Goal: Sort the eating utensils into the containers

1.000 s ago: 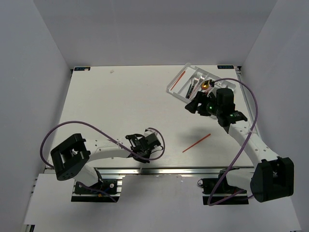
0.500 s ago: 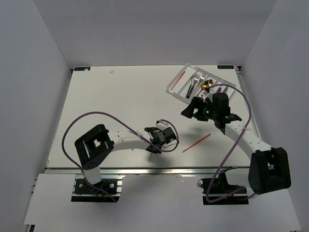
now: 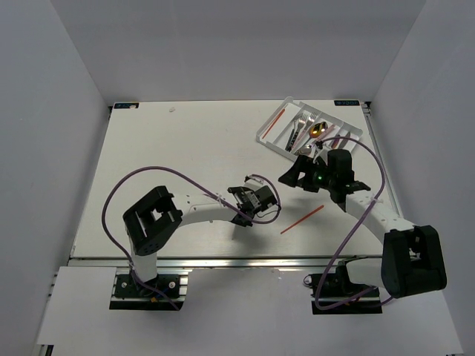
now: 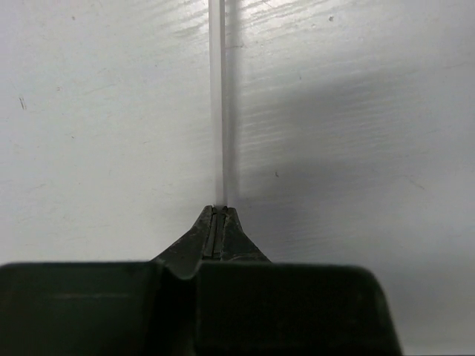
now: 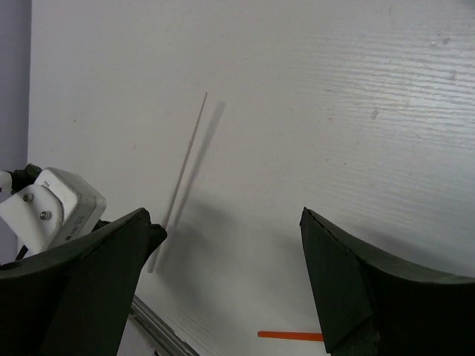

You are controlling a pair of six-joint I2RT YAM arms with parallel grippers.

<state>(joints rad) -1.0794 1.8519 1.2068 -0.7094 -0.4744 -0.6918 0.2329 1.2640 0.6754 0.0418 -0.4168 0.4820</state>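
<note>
My left gripper is shut on the end of a thin pale chopstick, which points away from it low over the table. The same chopstick shows slanting in the right wrist view. A red chopstick lies on the table, right of the left gripper. My right gripper hangs open and empty above the table, just in front of the white tray. The tray holds a red chopstick, forks and a gold spoon.
A purple cable loops up from the left arm and another from the right arm. White walls close in the table on three sides. A metal rail runs along the near edge.
My left arm has swung right along the near part of the table, its gripper staying shut. The right gripper has pulled back from the tray, down and to the left.
</note>
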